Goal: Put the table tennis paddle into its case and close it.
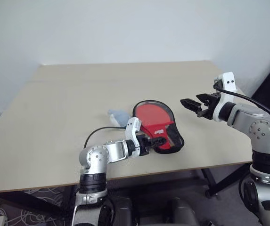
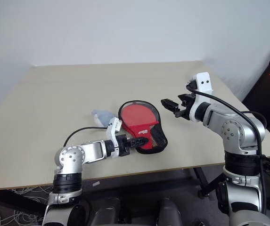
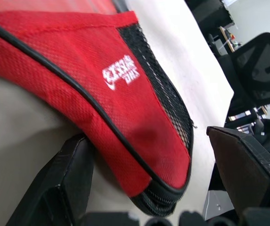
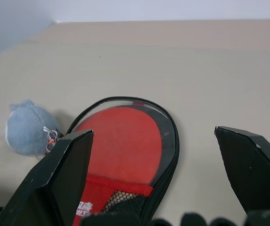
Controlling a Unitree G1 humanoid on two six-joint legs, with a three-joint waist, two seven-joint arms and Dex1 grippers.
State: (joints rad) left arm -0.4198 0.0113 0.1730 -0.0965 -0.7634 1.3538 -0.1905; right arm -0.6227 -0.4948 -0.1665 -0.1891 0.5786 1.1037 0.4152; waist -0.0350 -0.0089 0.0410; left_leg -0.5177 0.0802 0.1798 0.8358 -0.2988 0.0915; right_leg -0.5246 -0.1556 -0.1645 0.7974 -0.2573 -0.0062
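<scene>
The red case with black trim lies flat on the table, its white logo and black mesh pocket at the narrow end. Through its clear panel shows the round red face of the table tennis paddle; the handle is hidden inside. My left gripper is open and straddles the case's narrow end, one finger against the fabric and the other finger apart from it. My right gripper hangs open above the table, to the right of the case's round end, holding nothing.
A small grey-blue lump sits on the table just left of the case's round end. The table's front edge runs close by, on the near side of, the left gripper. Black chairs stand beyond the table's right side.
</scene>
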